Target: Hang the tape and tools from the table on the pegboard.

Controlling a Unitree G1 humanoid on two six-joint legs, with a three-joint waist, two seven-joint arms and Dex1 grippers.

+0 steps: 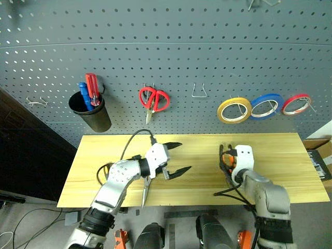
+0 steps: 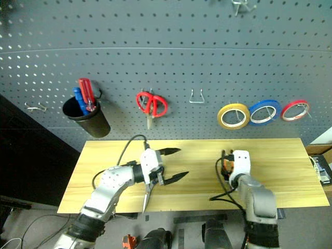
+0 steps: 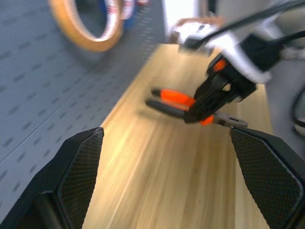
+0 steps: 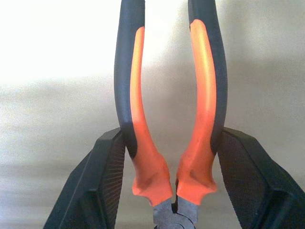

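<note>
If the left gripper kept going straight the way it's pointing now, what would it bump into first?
Probably the pliers held in the right gripper: the left gripper, jaws wide open, points across the table toward them. Depth is unclear, so it might pass just beside.

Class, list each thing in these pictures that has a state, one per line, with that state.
Pliers: gripped at the handles by the right gripper.
Left gripper: open, holding nothing.
Blue-handled scissors: lying on the table.
Yellow tape: hung on the pegboard.
Red scissors: hung, blades shut.
</note>
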